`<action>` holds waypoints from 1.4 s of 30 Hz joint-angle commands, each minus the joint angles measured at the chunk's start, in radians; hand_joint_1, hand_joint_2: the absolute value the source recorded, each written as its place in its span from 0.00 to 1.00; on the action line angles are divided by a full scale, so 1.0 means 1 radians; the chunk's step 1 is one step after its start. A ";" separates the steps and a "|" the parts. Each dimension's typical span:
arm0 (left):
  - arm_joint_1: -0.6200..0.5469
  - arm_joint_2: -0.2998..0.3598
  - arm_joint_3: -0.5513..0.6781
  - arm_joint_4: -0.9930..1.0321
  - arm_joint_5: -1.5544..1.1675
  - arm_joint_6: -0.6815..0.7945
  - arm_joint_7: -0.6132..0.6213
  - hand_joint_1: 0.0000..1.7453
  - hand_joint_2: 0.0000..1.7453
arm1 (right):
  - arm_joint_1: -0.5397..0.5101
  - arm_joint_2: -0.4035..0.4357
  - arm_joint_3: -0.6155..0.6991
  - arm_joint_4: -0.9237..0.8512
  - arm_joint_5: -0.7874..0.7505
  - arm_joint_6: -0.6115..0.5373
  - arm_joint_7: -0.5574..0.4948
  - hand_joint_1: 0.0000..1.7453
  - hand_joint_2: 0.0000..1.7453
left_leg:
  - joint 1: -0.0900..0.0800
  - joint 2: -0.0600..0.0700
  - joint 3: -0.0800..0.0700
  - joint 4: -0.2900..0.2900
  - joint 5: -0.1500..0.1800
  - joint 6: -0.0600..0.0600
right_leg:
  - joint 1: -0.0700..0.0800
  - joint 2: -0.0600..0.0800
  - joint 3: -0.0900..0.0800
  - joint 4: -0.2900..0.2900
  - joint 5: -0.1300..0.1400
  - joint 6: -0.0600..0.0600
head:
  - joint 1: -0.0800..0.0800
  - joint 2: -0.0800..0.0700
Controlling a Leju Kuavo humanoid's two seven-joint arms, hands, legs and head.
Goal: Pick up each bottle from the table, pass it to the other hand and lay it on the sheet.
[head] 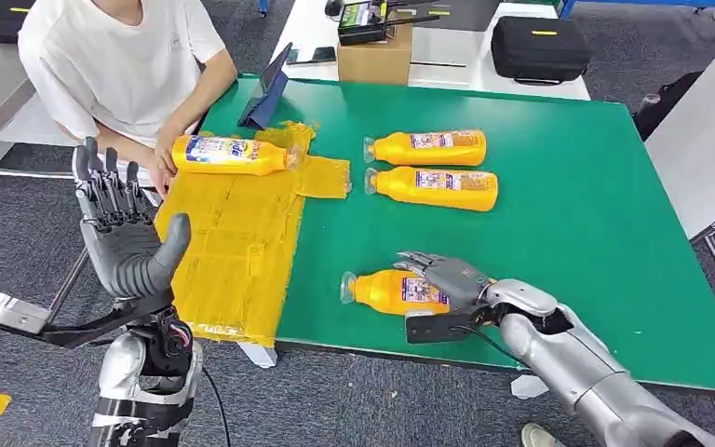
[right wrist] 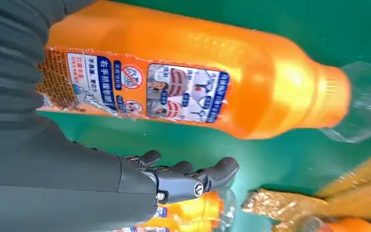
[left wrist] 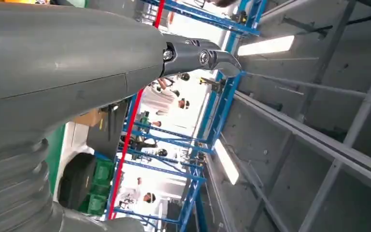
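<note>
A yellow sheet (head: 233,237) covers the left end of the green table (head: 577,214). One orange bottle (head: 228,154) lies at the sheet's far end. Two more orange bottles (head: 428,147) (head: 433,187) lie side by side mid-table. A fourth bottle (head: 386,291) (right wrist: 193,82) lies near the front edge, cap toward the sheet. My right hand (head: 447,277) (right wrist: 77,159) reaches over its base end, and the fingers (right wrist: 193,179) stand apart from it with green table between. My left hand (head: 126,233) (left wrist: 77,63) is raised left of the sheet, fingers spread, holding nothing.
A person in a white shirt (head: 121,56) sits at the far left corner, one hand by the bottle on the sheet. A tablet (head: 270,88), a cardboard box (head: 375,56) and a black case (head: 540,47) stand along the far side.
</note>
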 commanded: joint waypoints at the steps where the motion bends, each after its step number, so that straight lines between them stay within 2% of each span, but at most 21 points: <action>1: -0.010 0.021 0.022 0.052 0.005 -0.006 0.009 0.00 1.00 | -0.066 0.027 0.071 0.099 0.008 0.009 0.009 0.00 1.00 | 0.000 0.003 0.003 -0.001 -0.001 -0.001 | 0.000 0.002 0.002 0.000 -0.001 -0.002 | 0.000 0.000; 4: -0.010 0.021 0.022 0.052 0.005 -0.006 0.009 0.00 1.00 | -0.066 0.027 0.071 0.099 0.008 0.009 0.009 0.00 1.00 | 0.000 0.003 0.004 -0.001 -0.002 -0.001 | 0.000 0.002 0.003 0.000 -0.001 -0.002 | 0.000 0.000; 9: 0.013 0.021 0.045 0.037 0.003 -0.004 0.007 0.00 1.00 | -0.129 0.028 0.128 0.134 0.086 0.012 0.082 0.00 1.00 | 0.000 0.003 0.004 0.000 -0.001 -0.001 | 0.000 0.002 0.003 0.000 -0.001 -0.002 | 0.000 0.000; 16: 0.051 0.012 0.081 0.010 -0.008 -0.013 0.002 0.00 1.00 | -0.182 -0.003 0.199 0.090 0.118 0.096 0.157 0.00 1.00 | 0.000 0.003 0.003 0.000 -0.001 -0.001 | 0.000 0.002 0.001 0.000 -0.001 -0.001 | 0.000 0.000; 21: 0.065 0.010 0.091 -0.005 -0.010 -0.016 0.002 0.00 1.00 | -0.182 -0.010 0.234 0.095 0.131 0.121 0.219 0.00 1.00 | 0.000 0.003 0.005 0.000 -0.002 -0.001 | 0.000 0.002 0.004 0.000 -0.002 -0.002 | 0.000 0.000; 25: 0.099 0.008 0.110 -0.031 -0.012 -0.014 0.000 0.00 1.00 | -0.150 -0.017 0.228 0.099 0.165 0.070 0.277 0.00 1.00 | 0.000 0.002 0.004 -0.001 -0.001 -0.001 | 0.000 0.001 0.003 0.000 -0.001 -0.001 | 0.000 0.000; 31: 0.094 0.015 0.097 -0.019 -0.018 -0.021 0.000 0.00 1.00 | -0.095 -0.023 0.199 0.116 0.101 0.084 0.213 0.00 1.00 | 0.000 0.000 0.004 -0.001 -0.001 -0.001 | 0.001 -0.001 0.004 -0.001 -0.001 -0.002 | 0.000 0.000; 42: 0.108 0.022 0.099 -0.018 -0.021 -0.016 0.000 0.00 1.00 | -0.061 -0.041 0.205 0.106 0.105 0.064 0.196 0.00 1.00 | 0.000 0.000 0.004 -0.001 -0.001 -0.001 | 0.001 -0.001 0.004 -0.001 -0.001 -0.002 | 0.000 0.000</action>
